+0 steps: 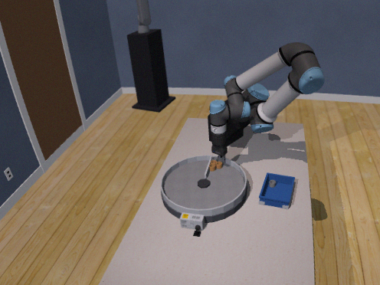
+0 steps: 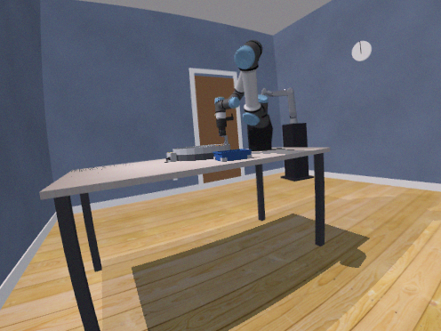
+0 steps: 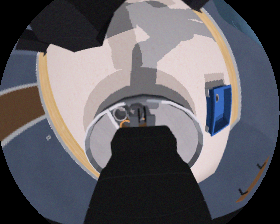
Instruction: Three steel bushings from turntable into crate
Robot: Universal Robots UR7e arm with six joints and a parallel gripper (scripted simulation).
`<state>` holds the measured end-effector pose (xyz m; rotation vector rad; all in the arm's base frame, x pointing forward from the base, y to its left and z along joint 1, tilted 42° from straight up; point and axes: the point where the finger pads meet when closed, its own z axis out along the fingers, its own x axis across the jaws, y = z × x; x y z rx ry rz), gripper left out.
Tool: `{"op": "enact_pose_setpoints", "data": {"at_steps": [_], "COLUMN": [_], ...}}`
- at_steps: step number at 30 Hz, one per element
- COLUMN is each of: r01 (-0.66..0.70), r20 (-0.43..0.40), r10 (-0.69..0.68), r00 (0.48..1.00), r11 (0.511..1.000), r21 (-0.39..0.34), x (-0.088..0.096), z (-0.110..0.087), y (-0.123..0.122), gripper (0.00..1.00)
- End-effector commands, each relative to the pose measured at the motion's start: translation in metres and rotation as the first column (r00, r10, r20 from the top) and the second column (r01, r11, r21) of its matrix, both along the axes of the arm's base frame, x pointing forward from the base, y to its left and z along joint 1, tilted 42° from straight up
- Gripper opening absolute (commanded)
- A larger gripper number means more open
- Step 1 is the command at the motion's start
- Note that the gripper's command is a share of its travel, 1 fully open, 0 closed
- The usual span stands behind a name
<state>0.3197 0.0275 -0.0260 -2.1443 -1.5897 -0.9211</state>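
The grey turntable [image 1: 180, 191] [image 2: 192, 153] [image 3: 184, 131] stands on the table. My gripper [image 1: 221, 160] [image 2: 227, 143] [image 3: 141, 110] is over its far side, fingers down. It is shut on what looks like a steel bushing, which is small and mostly hidden. Several copper-coloured bushings [image 1: 212, 168] [image 3: 125, 122] are clustered just below and beside the fingertips. A grey ring [image 3: 114, 111], apparently a bushing, is left of the fingers in the wrist view. The blue crate [image 1: 277, 202] [image 2: 233, 155] [image 3: 215, 128] holds one grey bushing [image 1: 272, 183] [image 3: 217, 98] near its far left corner.
A pale straight guide [image 1: 208, 168] [image 3: 113, 119] crosses the turntable beside the cluster. A raised rim [image 1: 243, 171] surrounds the turntable, between the gripper and the crate. A white box [image 1: 192, 221] stands at the turntable's near side. A second arm [image 1: 143, 7] is on a black pedestal behind.
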Motion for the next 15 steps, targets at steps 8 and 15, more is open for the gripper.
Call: {"op": "enact_pose_setpoints", "data": {"at_steps": [8,15], "r01": [0.0,0.0], "r20": [0.001,0.001], "r10": [0.0,0.0], "r00": [1.0,1.0], "r11": [1.0,1.0], "r21": [0.0,0.0], "x": [-0.0009,-0.0023], "z": [0.0027,0.006], "y": [-0.0024,-0.0051], "gripper": [0.0,0.0]}}
